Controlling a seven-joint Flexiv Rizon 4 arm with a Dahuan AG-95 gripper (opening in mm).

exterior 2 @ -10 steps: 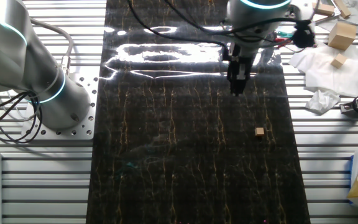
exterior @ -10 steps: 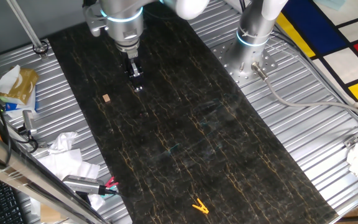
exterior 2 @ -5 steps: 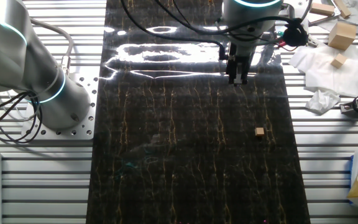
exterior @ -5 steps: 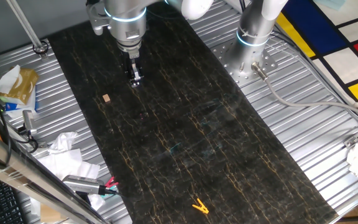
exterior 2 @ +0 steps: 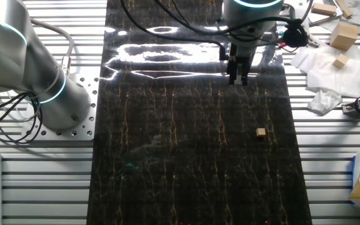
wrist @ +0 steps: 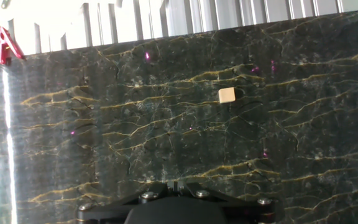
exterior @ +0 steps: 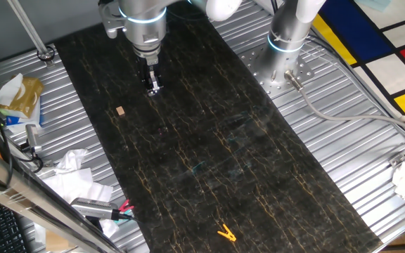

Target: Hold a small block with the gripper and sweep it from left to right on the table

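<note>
Hovering over the upper part of the table (exterior: 209, 140), the gripper (exterior: 152, 88) holds nothing, and the small block (exterior: 120, 110) lies apart from it.

In one fixed view the gripper hangs point-down in the upper left of the frame under the arm's glowing blue ring, and the block sits lower left of it on the dark veined slab; in the other fixed view the gripper (exterior 2: 238, 78) is at upper centre-right and the block (exterior 2: 261, 132) lies below it toward the right edge of the table (exterior 2: 167, 156). The fingers look close together, but whether they are fully closed cannot be told. The hand view shows the block (wrist: 227, 95) upper right of centre. A yellow clip (exterior: 225, 233) rests near the bottom edge of the slab.
</note>
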